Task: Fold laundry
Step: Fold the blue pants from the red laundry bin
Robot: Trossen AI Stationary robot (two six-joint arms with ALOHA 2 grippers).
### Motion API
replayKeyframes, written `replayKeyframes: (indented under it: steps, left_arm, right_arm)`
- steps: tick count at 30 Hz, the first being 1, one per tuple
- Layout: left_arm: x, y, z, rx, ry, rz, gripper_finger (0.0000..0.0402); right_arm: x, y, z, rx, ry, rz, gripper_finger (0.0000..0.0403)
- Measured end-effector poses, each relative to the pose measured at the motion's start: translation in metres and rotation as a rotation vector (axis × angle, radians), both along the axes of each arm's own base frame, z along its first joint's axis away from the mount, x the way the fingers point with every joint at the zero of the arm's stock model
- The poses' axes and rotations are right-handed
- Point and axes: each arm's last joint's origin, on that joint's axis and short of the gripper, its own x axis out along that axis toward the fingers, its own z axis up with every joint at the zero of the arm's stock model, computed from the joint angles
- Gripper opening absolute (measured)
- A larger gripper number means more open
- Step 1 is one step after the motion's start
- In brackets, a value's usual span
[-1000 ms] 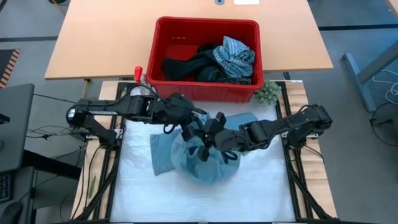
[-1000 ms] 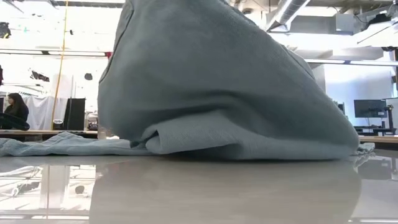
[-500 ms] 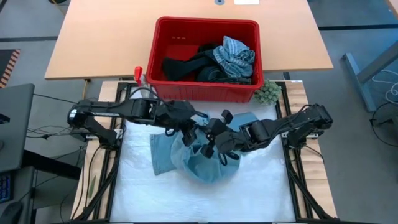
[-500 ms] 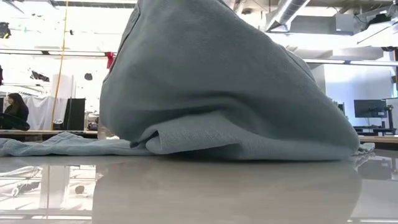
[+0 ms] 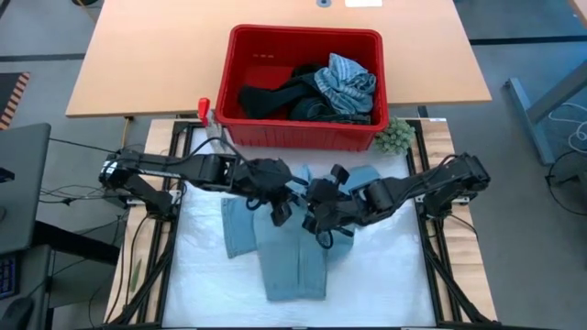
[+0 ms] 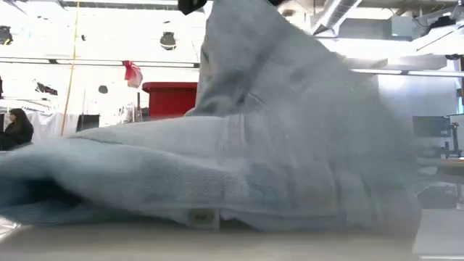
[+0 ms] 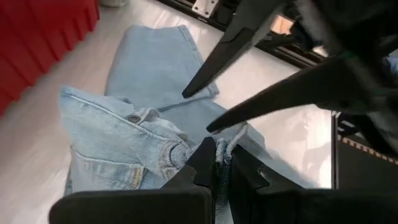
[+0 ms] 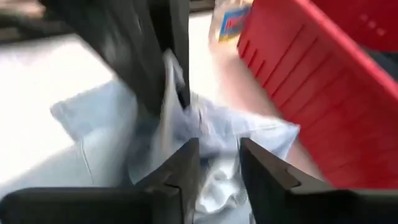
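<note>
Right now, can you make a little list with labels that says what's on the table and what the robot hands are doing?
jeans: light blue, spread on the table
left gripper: shut on the jeans' waistband
right gripper: open, over the jeans
basket: red, behind the arms, clothes inside
green ball: beside the basket's corner

Two dark, jointed arms trail thin black cables and end in black, tapered, two-fingered claws.
</note>
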Motion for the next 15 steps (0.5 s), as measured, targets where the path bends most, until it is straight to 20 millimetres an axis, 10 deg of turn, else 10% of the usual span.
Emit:
replayKeyframes:
  steps: [5,15]
  left_arm:
    - [0.005,-0.008,-0.009,0.011,0.035,-0.005,0.0002]
    - [0.010,-0.016,-0.017,0.051,0.058,-0.046,0.0002]
  right_arm:
    - [-0.018,0.025,-0.002,0.067,0.040,0.198,0.0189]
    - [-0.080,0.145,-0.046,-0.111,0.101,0.857,0.0206]
